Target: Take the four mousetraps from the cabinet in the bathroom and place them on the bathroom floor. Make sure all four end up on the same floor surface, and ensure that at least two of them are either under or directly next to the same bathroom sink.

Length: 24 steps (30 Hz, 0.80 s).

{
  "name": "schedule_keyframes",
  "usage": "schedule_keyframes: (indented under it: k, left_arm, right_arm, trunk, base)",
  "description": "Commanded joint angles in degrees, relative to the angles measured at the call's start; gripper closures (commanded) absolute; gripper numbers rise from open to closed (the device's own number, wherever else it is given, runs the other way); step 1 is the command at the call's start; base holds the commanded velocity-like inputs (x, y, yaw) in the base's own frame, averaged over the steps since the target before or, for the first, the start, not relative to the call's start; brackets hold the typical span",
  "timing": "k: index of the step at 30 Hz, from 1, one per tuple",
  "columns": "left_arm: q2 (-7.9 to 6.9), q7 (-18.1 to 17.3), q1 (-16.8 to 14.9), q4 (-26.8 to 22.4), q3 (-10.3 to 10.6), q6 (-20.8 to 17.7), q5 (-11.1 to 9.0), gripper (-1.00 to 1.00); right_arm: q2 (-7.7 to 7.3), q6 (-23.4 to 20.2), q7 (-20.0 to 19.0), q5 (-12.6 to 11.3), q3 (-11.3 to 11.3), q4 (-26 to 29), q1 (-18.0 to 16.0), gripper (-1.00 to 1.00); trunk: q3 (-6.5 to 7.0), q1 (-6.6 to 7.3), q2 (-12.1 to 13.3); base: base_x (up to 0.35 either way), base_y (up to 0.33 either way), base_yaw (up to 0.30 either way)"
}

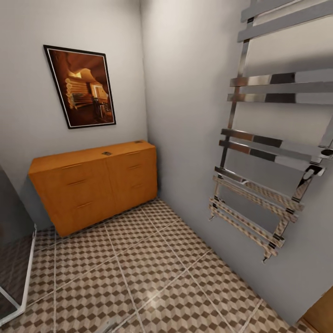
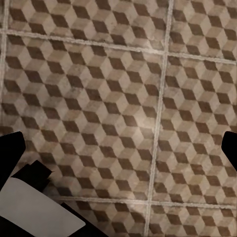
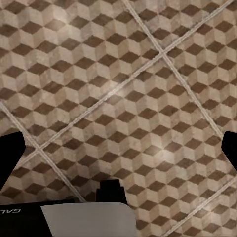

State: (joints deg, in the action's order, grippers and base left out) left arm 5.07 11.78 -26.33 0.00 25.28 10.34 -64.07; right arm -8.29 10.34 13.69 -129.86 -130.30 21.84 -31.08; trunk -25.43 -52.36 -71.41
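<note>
In the far corner stands the cabinet [image 1: 95, 185], two mousetraps [image 1: 107, 153] on top. Both wrist views face bathroom floor [image 2: 118, 98]; each gripper's fingers [image 2: 11, 148] spread wide, empty.

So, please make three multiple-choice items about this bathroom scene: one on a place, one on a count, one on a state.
1. Where does the cabinet stand?
A. Under the picture
B. Under the towel rail
C. Beside a toilet

2. How many small dark items lie on the cabinet top?
A. None
B. Two
C. Five

3. What state are the cabinet drawers in?
A. All closed
B. One pulled open
C. All removed

Answers:
1. A, the cabinet sits against the wall below the framed picture.
2. B, the head view shows two small dark items on top, too small to identify.
3. A, every drawer front sits flush.
</note>
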Motion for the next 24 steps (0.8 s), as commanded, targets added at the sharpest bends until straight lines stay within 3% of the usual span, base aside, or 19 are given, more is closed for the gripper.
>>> schedule_keyframes:
  k: [1, 7, 15, 24]
  left_arm:
    - [0.03, 0.3, 0.0, 0.0, 0.5, 0.1, -0.4, -1.00]
    - [0.03, 0.2, 0.0, 0.0, 0.5, 0.1, -0.4, -1.00]
    - [0.03, 0.3, 0.0, 0.0, 0.5, 0.1, -0.4, -1.00]
    - [0.03, 0.2, 0.0, 0.0, 0.5, 0.2, -0.4, -1.00]
  right_arm:
    - [-0.03, 0.5, 0.1, -0.5, -0.5, 0.3, -0.1, -1.00]
    - [-0.18, 0.0, -1.1, 0.4, -0.5, 1.7, -0.1, -1.00]
    - [-0.30, -0.2, -1.4, 3.7, -0.5, 3.3, -0.1, -1.00]
    - [-0.32, -0.2, -1.4, 4.4, -0.5, 3.5, -0.1, -1.00]
  trunk:
    - [-0.06, 0.00, 0.0]
    - [-0.06, 0.00, 0.0]
    - [-0.06, 0.00, 0.0]
    - [-0.20, 0.00, 0.0]
  base:
    - [0.000, 0.000, 0.252]
    - [0.070, -0.073, 0.110]
    - [0.225, -0.199, 0.051]
    - [0.310, -0.063, 0.228]
